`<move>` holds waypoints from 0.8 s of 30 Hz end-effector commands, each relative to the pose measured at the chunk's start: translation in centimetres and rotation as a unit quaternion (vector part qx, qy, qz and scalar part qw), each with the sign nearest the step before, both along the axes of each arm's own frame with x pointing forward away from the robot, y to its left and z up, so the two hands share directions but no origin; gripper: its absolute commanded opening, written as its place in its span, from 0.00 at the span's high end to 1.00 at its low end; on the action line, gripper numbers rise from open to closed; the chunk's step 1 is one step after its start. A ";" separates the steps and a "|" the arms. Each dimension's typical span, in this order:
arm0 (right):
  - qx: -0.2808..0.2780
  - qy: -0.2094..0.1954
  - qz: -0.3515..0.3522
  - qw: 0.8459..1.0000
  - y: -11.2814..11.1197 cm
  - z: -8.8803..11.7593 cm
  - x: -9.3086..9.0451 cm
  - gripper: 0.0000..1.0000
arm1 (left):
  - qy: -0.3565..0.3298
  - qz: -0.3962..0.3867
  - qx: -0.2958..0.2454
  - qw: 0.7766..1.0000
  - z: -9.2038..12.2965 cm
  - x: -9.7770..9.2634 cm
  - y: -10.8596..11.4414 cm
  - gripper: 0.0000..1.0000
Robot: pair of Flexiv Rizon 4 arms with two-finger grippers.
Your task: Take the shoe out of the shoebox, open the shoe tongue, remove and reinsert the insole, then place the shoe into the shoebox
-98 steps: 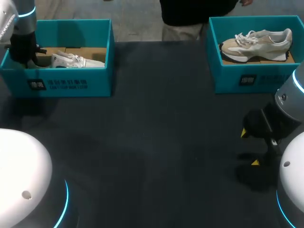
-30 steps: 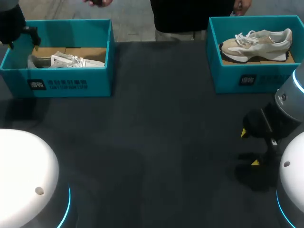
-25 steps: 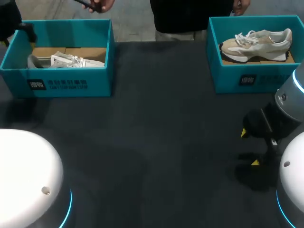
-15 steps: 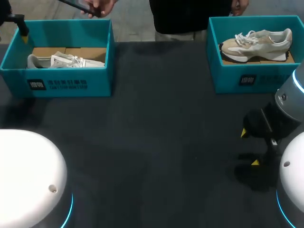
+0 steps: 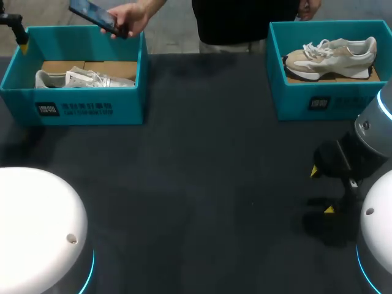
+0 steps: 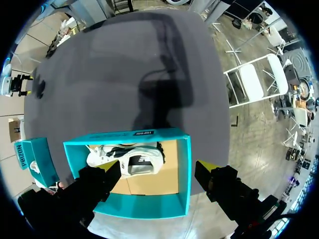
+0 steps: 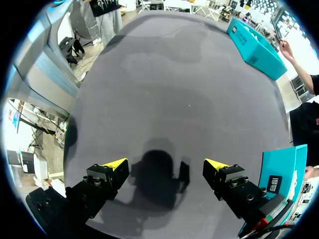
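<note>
A white shoe (image 5: 82, 78) lies in the left teal shoebox (image 5: 73, 109). In the left wrist view my left gripper (image 6: 157, 170) hangs open high over that shoebox (image 6: 184, 174), with the white shoe (image 6: 127, 157) far below between its fingers. In the head view only one of its fingertips (image 5: 22, 41) shows, by the box's far left corner. A beige shoe (image 5: 331, 55) lies in the right teal shoebox (image 5: 318, 101). My right gripper (image 5: 322, 190) stands open and empty over the dark table, in front of the right box; the wrist view shows it (image 7: 166, 164) with nothing between its fingers.
A person's hand (image 5: 131, 17) holds a phone (image 5: 92, 15) over the back edge of the left shoebox. The dark table (image 5: 202, 171) stretches between the two boxes. In the right wrist view the right shoebox (image 7: 279, 184) is beside my gripper.
My left arm has lifted out of the left shoebox and drawn back to its far left corner, empty. A hand with a phone has come in over that box. The right arm is still.
</note>
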State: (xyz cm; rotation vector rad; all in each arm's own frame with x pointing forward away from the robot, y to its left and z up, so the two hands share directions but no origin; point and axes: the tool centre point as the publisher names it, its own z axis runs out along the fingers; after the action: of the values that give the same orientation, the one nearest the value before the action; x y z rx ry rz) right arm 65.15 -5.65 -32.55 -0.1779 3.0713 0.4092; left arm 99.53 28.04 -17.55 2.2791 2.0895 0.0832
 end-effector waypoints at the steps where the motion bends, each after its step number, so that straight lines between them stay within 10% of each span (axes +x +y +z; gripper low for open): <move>1: -0.002 -0.001 0.000 1.000 0.0 0.0 -0.1 0.00 | -0.003 0.001 0.002 1.000 0.2 -0.4 0.0 0.00; 10: -0.002 -0.001 0.000 1.000 0.0 0.0 -0.1 0.00 | -0.003 0.001 0.002 1.000 0.2 -0.4 0.0 0.00; 24: -0.111 0.055 -0.224 0.967 -3.6 3.2 7.4 0.00 | -0.003 0.001 0.002 1.000 0.2 -0.4 0.0 0.00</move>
State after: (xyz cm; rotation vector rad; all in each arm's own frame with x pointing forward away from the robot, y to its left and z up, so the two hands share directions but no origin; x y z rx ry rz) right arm 69.90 -9.38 -30.74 0.3218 3.0917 0.2487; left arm 99.25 28.06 -17.42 2.2770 2.0895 0.0886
